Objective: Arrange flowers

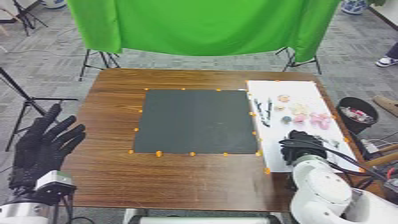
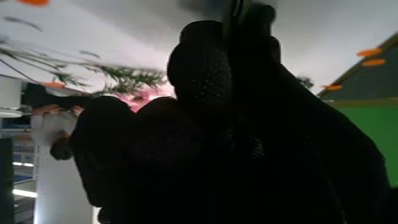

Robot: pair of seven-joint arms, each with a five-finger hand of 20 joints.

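The step in hand looks like picking a stem from the supplies. In the head view, the right robot hand is over the near part of the white sheet, at the right side of the desk. In the right wrist view, its thumb and a finger are pressed together on what seems a thin green stem. Whether it is lifted clear I cannot tell.

The pink flowers, a pale flower and a peach flower lie on the sheet beyond that hand, beside two slender black things. Leafy greenery is close to the hand too. The left robot hand is beside the desk's left edge, fingers spread and holding nothing.

Next, the right robot hand should keep its pinch, rise clear of the loose flowers and probably carry the stem to the dark mat. A low path could drag blooms along; a loose pinch could let the stem twist.
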